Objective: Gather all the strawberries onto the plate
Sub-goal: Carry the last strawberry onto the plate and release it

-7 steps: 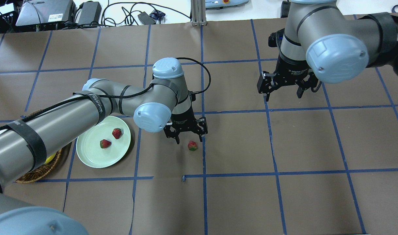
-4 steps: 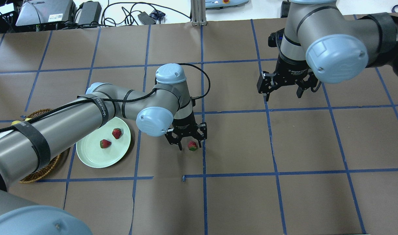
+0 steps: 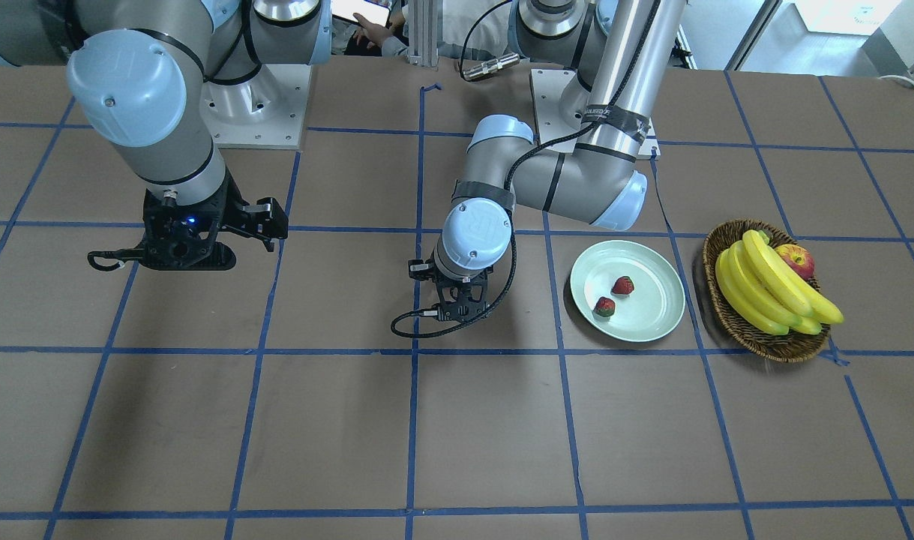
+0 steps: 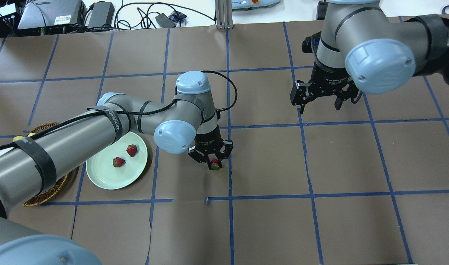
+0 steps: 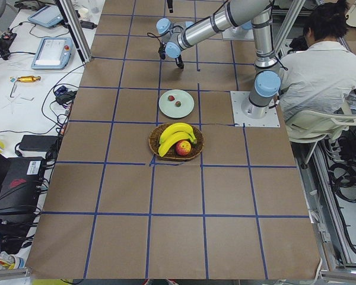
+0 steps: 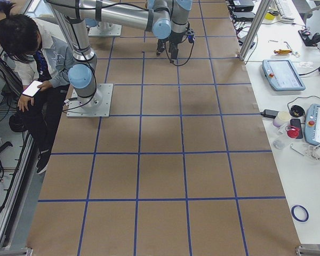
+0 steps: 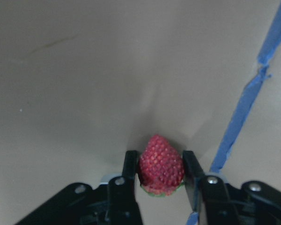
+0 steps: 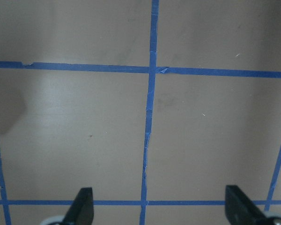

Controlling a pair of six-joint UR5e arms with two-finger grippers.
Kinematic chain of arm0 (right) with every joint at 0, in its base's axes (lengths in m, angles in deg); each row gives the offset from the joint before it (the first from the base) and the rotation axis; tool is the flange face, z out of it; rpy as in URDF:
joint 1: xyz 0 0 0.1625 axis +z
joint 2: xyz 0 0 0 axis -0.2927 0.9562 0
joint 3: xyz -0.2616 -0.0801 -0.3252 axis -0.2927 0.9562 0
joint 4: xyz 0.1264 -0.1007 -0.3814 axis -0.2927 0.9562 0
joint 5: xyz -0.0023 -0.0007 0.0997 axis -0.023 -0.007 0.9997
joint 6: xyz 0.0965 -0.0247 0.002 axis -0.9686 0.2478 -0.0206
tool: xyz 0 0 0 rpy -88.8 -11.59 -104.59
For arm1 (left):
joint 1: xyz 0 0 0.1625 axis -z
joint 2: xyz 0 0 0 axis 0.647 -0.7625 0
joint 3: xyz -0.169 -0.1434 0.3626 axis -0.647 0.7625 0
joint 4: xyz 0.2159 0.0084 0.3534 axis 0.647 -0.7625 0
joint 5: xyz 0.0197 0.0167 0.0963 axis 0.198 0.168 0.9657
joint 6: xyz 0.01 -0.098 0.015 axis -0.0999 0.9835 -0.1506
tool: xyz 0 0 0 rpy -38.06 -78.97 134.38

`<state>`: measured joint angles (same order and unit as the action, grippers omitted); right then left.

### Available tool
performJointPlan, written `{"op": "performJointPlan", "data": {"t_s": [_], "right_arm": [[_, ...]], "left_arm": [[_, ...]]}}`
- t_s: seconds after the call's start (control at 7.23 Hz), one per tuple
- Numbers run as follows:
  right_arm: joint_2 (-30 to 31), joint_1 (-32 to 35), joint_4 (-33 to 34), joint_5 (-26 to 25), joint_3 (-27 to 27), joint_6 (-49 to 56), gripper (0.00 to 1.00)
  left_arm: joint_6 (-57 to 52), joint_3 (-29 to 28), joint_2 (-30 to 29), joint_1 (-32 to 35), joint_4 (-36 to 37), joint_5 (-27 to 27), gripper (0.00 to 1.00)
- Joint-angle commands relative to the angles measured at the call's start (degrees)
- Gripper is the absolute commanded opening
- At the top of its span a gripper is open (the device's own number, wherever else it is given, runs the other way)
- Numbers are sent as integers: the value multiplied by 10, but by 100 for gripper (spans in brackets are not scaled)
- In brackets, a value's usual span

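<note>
The pale green plate (image 4: 106, 176) (image 3: 648, 319) lies on the brown paper with two strawberries on it, one (image 4: 132, 149) (image 3: 622, 285) beside the other (image 4: 118, 162) (image 3: 604, 306). To the plate's right a third strawberry (image 4: 215, 165) (image 7: 161, 161) is low at the table surface beside a blue tape line. My left gripper (image 4: 211, 161) (image 7: 161, 171) is shut on it, a finger pressed against each side. My right gripper (image 4: 319, 105) (image 8: 161, 208) hangs open and empty over bare paper, far to the right.
A wicker basket (image 3: 764, 345) (image 4: 44, 195) with bananas (image 3: 764, 289) and an apple (image 3: 795, 260) stands just past the plate on the left arm's side. The left arm's forearm reaches over the basket and the plate's edge. A person sits behind the robot bases.
My left gripper has come down over the lone strawberry and its fingers have shut on it. The right arm has not moved.
</note>
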<state>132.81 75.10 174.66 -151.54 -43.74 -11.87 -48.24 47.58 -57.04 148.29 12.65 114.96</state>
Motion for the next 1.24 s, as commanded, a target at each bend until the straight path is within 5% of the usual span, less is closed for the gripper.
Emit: {"op": "performJointPlan", "data": {"t_s": [0.0, 0.28, 1.11], "right_arm": [[0, 0, 1, 0, 0, 1, 100], [-1, -1, 1, 0, 0, 3, 100], [-5, -2, 18, -1, -2, 3, 100]], "left_arm": [[-10, -20, 21, -9, -19, 15, 0], [-95, -56, 37, -55, -65, 74, 0], [-403, -16, 65, -259, -110, 180, 0]]}}
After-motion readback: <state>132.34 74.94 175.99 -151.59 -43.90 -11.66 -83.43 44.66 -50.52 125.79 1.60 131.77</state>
